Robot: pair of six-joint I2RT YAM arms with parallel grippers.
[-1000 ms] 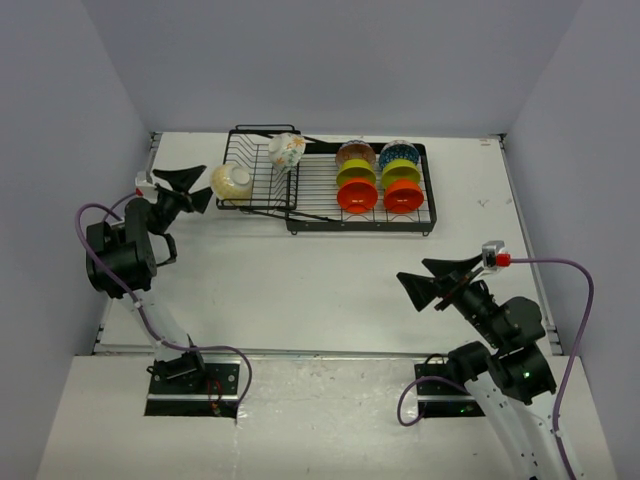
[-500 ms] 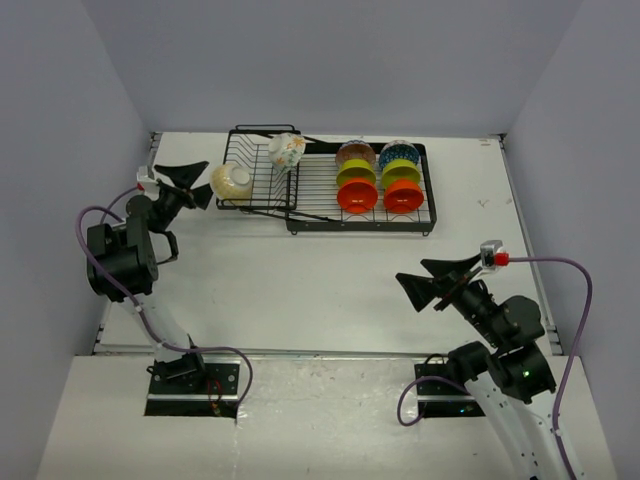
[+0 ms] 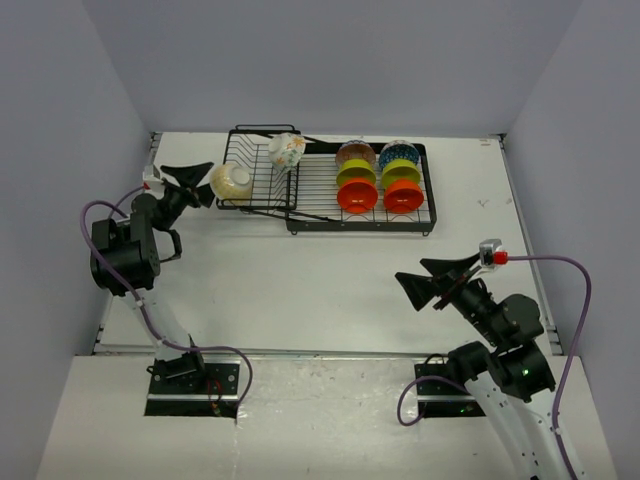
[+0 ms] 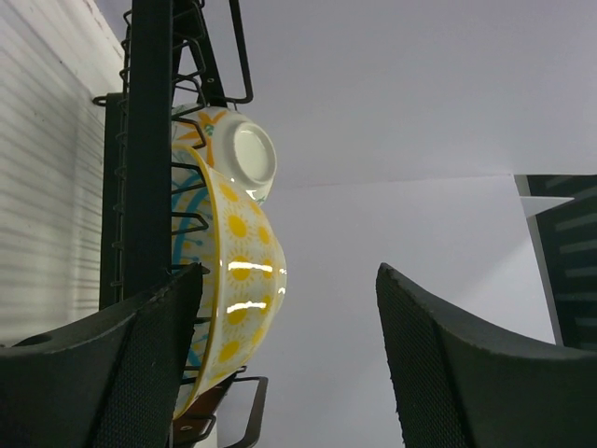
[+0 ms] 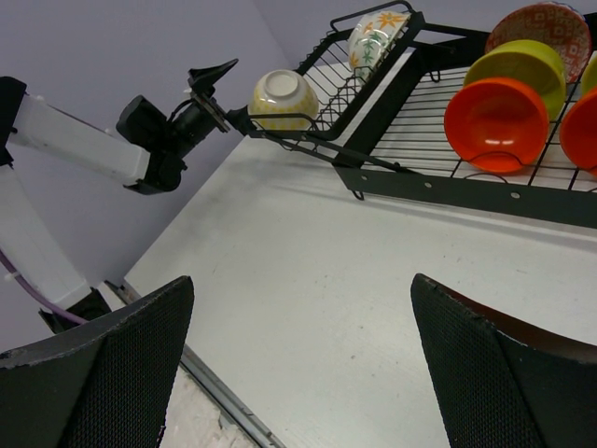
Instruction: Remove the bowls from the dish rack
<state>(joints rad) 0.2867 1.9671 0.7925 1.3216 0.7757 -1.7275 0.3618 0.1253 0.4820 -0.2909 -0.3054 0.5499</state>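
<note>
My left gripper (image 3: 205, 185) is at the left end of the rack (image 3: 360, 229), jaws spread and holding nothing. The yellow bowl (image 4: 244, 280) stands on edge against the basket's wires. It lies between the fingers but hard by one of them, with a clear gap to the other. Before closing I'd shift sideways so the bowl is centred, otherwise one pad will shove it into the wires. The glaze looks slick and the wall curves, so I'd seat the pads deep and squeeze slowly. I'd then lift it clear of the wire before drawing it away. The floral bowl (image 4: 238, 154) sits just behind it — whether they touch I cannot tell, so no jerks. My right gripper (image 5: 300, 280) hangs wide open over the table (image 5: 308, 233), well apart from the rack. The tray bowls (image 3: 357, 197) are not yet unloaded.
</note>
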